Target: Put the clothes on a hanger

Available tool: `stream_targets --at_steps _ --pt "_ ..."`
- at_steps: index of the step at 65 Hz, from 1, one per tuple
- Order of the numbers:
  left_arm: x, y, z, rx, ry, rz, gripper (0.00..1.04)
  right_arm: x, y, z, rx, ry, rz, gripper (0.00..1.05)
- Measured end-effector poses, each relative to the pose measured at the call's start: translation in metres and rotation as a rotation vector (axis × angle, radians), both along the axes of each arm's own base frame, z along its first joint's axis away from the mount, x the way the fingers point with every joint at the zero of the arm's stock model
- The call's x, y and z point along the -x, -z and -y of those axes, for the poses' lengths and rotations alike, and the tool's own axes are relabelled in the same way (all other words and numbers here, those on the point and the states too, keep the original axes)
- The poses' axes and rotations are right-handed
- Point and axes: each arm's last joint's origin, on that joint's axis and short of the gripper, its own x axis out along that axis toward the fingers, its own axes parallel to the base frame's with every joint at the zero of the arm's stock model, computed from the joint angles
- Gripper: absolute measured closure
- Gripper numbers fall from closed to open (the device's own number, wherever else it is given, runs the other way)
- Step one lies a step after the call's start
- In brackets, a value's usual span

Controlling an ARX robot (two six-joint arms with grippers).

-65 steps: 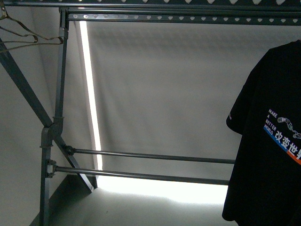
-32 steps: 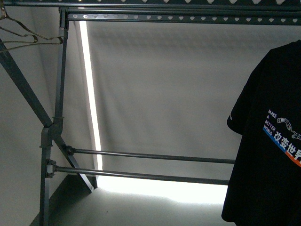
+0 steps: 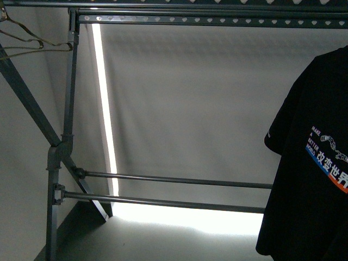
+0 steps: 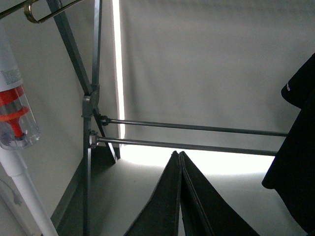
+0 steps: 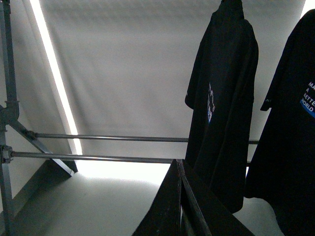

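Drifting slightly rightward since earlier, the T-shirt [image 3: 310, 163] hangs right of the rack post [image 3: 69, 81] in the front view. Left wrist: left gripper [image 4: 179, 162] pinched together, empty. Right wrist: right gripper [image 5: 179, 169] likewise, beside hanging shirts. Soft, light cloth; grasp the shoulders.

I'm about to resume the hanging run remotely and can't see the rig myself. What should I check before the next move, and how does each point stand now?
1. Left end effector empty: ok, closed on nothing.
2. Right end effector empty: ok, closed on nothing.
3. Printed T-shirt hanging: ok, up at the right; what carries it is out of frame.
4. Second black shirt hanging: ok, seen in the right wrist view only.
5. Spare hanger on the rack: ok, bare, upper left.
6. Another garment ready to pick: cannot tell, none in view.
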Motion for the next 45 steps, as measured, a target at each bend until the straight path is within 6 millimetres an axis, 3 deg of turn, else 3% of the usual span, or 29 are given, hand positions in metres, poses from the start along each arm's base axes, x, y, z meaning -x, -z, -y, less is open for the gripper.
stream_targets --at_steps 12,18,45 --pt "0.0001 -0.0001 0.0 0.0 0.0 0.001 1.01 0.0 0.0 0.0 0.0 0.0 0.0 1.02" --pt "0.0001 -0.0001 0.0 0.0 0.0 0.001 0.86 0.0 0.0 0.0 0.002 0.0 0.0 1.0" --pt "0.0001 -0.0001 0.0 0.0 0.0 0.001 0.08 0.0 0.0 0.0 0.002 0.0 0.0 0.23"
